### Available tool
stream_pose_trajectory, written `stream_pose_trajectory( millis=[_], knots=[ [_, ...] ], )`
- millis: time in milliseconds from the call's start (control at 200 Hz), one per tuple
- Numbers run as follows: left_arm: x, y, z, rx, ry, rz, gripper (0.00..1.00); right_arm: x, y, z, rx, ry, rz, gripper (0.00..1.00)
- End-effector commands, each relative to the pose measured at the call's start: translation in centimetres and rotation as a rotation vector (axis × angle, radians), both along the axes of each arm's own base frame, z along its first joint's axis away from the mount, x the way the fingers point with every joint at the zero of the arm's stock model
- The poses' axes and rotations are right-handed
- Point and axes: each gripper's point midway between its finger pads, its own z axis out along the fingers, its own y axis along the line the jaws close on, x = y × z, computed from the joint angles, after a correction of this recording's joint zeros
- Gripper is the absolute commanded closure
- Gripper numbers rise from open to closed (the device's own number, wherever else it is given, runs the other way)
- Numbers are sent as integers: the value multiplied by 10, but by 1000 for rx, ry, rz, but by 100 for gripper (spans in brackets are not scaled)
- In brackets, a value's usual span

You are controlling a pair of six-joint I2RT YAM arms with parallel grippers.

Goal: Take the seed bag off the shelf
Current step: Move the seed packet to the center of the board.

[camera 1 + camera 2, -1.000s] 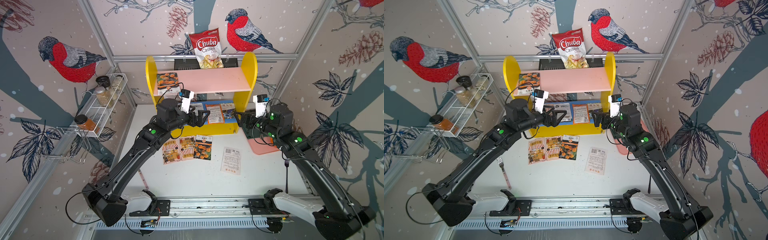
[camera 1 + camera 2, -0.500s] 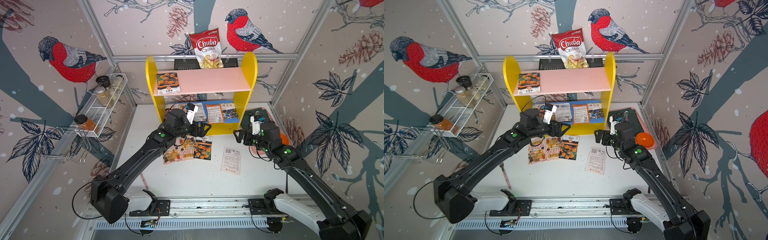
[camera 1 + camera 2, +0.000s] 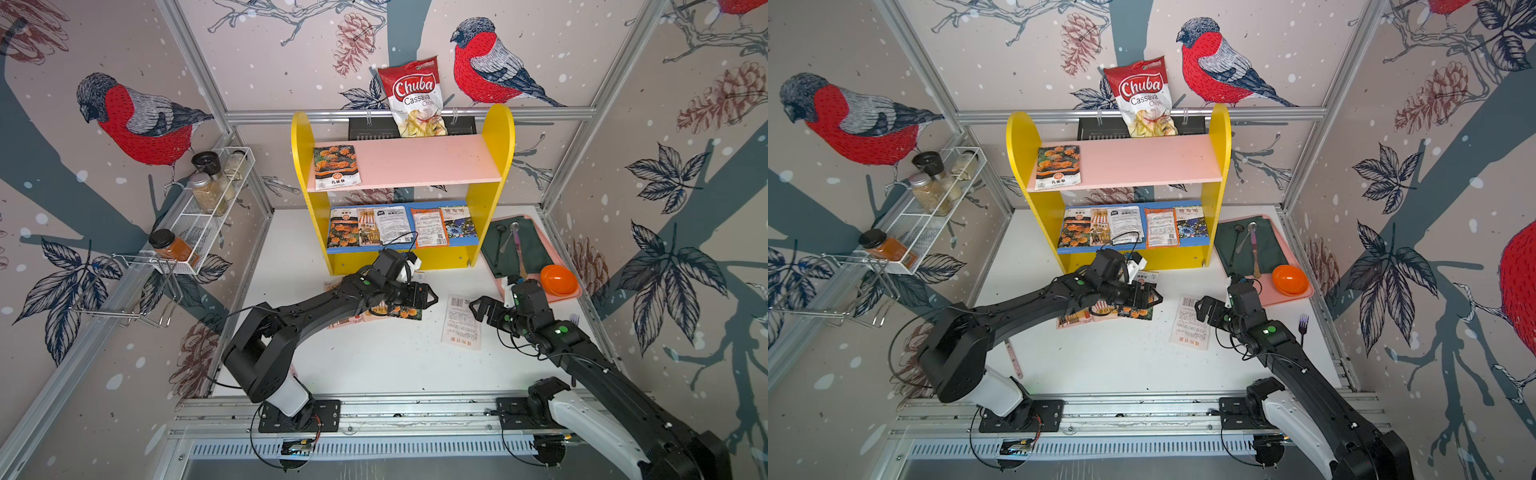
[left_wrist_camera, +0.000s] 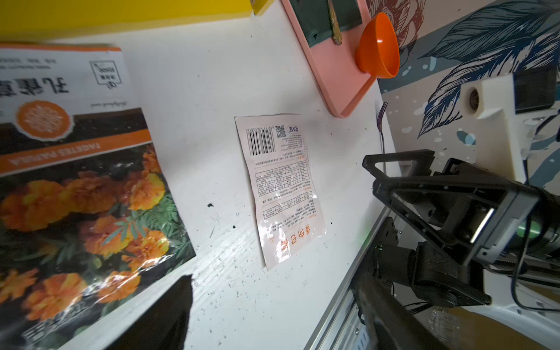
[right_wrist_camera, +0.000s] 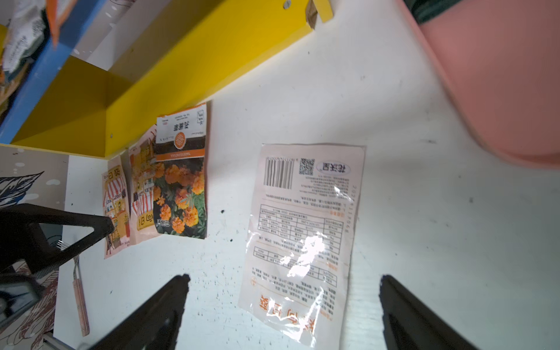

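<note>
Marigold packet (image 4: 91, 197) beneath left pincer (image 3: 430, 296), pale packet (image 5: 303, 218) just ahead of right pincer (image 5: 283, 278), both already down on table (image 3: 374, 357); both pincers gaping, empty; more seed packets (image 3: 336, 167) left on shelf (image 3: 492, 133).

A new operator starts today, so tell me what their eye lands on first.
The red-breasted birds across the walls grab attention first, then the red Chuba chip bag sticking up behind the yellow shelf at the back wall. Seed bags line its blue lower board, a marigold bag lies on its pink upper board, and more lie on the white table in front.
</note>
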Motion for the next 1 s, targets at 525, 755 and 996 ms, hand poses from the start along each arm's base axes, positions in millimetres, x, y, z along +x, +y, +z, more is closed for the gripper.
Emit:
stream_pose_trajectory(
  millis=[525,755,996],
  knots=[
    [-42,-41,-72,-30,167,-47,59,-33,-4,-58,147,160,-137,52],
    [-47,-47,-82,-25,186,-60,59,-38,1,-69,170,187,-123,67],
    [-49,-49,-89,-13,198,-59,59,-40,2,-75,186,195,-120,72]
  ],
)
